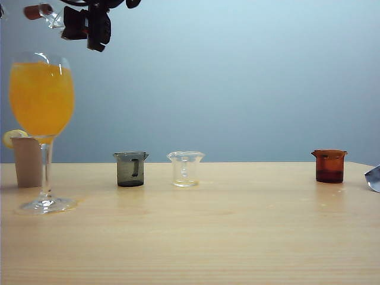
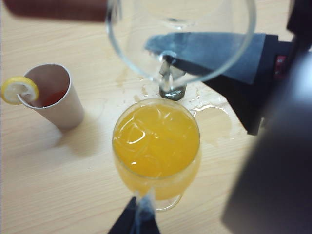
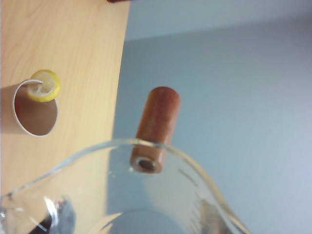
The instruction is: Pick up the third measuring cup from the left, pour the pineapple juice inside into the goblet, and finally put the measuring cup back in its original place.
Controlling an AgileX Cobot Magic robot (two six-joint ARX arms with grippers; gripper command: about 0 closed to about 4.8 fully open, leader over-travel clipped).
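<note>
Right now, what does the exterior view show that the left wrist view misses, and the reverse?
Only the exterior view shows three small cups standing on the table: a grey one, a clear flared one and an amber one.

Only the left wrist view shows spilled liquid on the wood by the goblet.

Both show the goblet full of orange-yellow juice, the beige cup with a lemon slice, and the tipped, empty measuring cup in the right gripper above.

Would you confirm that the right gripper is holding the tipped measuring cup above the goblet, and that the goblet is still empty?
Only the last part is wrong. The goblet is not empty: it is nearly full of orange-yellow juice, as the left wrist view shows. The right gripper does hold the tipped measuring cup above it.
</note>
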